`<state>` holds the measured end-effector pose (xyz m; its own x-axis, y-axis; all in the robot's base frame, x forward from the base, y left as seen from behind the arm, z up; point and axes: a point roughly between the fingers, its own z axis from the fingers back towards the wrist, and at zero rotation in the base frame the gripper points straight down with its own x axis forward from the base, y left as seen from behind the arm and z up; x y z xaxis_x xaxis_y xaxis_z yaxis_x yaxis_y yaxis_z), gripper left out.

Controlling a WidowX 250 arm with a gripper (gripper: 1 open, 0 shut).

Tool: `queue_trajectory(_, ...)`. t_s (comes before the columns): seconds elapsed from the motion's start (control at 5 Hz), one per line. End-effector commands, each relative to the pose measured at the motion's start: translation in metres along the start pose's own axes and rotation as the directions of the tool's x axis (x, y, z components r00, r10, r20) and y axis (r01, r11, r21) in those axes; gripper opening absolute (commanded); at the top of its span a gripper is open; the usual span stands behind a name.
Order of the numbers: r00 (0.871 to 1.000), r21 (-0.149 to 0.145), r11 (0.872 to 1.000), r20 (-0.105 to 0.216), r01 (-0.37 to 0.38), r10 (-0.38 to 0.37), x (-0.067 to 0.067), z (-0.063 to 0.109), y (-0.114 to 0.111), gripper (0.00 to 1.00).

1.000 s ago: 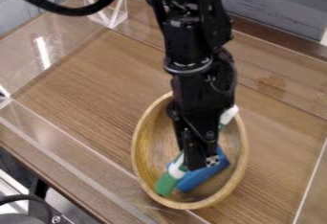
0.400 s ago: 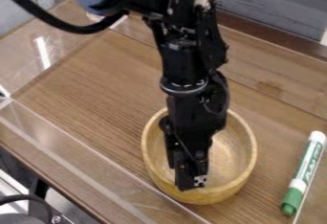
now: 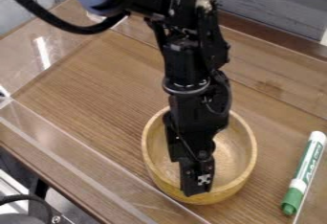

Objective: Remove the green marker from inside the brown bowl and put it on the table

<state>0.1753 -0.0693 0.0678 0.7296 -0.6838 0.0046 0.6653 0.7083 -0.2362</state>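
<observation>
The green marker (image 3: 299, 175) lies flat on the table (image 3: 90, 84), close to the right edge of the tabletop and just beside the brown bowl (image 3: 157, 146), without touching it. It is outside the bowl and nothing holds it. The gripper (image 3: 198, 182) hangs over the near part of the bowl and points steeply down, and its black body hides much of the bowl's inside. The fingers look apart, and I see nothing between them, though the dark shapes make the tips hard to read. From how things lie, the task seems done already. The marker looks light and stiff, with a smooth round plastic barrel, so I judge it can roll easily on the flat wood and may slip in a loose grip. The best place to take it would be the middle of the white barrel, across its length, so that it stays balanced and neither end tips down.
</observation>
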Motion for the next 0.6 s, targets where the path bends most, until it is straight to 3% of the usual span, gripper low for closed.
queue_trajectory(0.0, 0.999, 0.034, 0.999, 0.040, 0.022, -0.023, 0.0109, 0.0087, 0.0006, 1.00)
queue_trajectory(0.4, 0.998, 0.052, 0.998, 0.048, 0.040, -0.042, 0.0174, 0.0082, -0.0025, 1.00)
